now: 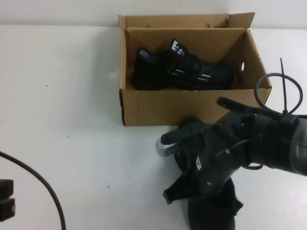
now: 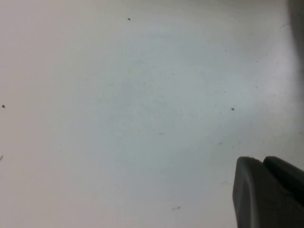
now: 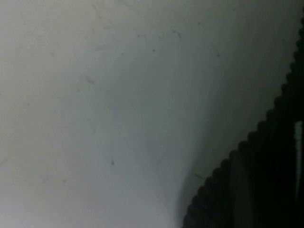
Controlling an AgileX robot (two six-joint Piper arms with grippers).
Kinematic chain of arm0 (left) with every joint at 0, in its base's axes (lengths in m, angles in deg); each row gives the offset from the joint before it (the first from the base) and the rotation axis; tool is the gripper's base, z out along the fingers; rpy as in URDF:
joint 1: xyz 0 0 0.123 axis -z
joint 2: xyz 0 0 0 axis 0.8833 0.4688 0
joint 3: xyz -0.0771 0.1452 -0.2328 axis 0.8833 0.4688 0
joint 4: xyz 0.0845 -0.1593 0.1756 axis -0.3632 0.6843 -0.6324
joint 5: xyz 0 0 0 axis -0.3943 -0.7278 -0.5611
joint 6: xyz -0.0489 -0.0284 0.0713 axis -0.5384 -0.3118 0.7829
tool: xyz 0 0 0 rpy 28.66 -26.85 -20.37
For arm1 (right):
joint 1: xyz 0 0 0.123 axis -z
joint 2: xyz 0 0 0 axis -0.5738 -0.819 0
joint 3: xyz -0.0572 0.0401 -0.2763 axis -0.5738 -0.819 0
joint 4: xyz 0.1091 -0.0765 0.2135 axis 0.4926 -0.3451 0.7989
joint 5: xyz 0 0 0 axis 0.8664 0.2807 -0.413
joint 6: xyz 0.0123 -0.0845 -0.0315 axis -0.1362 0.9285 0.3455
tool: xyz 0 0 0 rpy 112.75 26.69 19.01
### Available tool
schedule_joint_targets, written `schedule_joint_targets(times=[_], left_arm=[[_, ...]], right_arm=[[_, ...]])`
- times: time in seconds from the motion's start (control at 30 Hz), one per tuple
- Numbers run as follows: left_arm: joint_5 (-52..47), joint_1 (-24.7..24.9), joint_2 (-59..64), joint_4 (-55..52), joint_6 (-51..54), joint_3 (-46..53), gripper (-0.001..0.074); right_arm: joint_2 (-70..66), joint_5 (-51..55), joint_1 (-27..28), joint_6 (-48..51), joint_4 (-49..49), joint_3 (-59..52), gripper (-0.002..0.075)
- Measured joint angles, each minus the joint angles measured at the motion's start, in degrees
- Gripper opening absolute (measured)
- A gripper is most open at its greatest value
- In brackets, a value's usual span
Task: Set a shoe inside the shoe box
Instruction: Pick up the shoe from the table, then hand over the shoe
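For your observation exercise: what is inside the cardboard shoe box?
One black sneaker lies on its side inside the shoe box. The near wall hides the floor in front of it. The right gripper is outside, over a second dark shoe; the left gripper is parked over bare table.

Robot test lab | plain white tabletop [image 1: 72, 96] against bare white wall [image 1: 57, 10] | left arm's black cable [image 1: 36, 179] arching over table

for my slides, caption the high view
Right gripper holds a black shoe near the shoe box; left gripper parked.
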Motion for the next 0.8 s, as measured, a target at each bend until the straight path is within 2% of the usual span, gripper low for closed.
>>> schedule_joint_targets(times=[0.13,0.33,0.6,0.8], left_arm=[[-0.1,0.2,0.0,1.7,0.0,0.0,-0.0001],[-0.1,0.4,0.0,10.8,5.1,0.0,-0.0001],[-1.5,0.4,4.7,37.5,23.3,0.0,-0.0001],[-7.2,0.4,15.6,59.0,36.2,0.0,-0.0001]], right_arm=[[1.8,4.6,-0.1,3.8,-3.0,1.8,0.0009],[11.3,9.9,-0.1,17.1,-3.3,5.8,0.0000],[25.1,14.3,-0.1,36.7,-6.8,6.7,-0.0002],[32.2,16.2,-0.1,41.6,-7.5,6.7,-0.0002]])
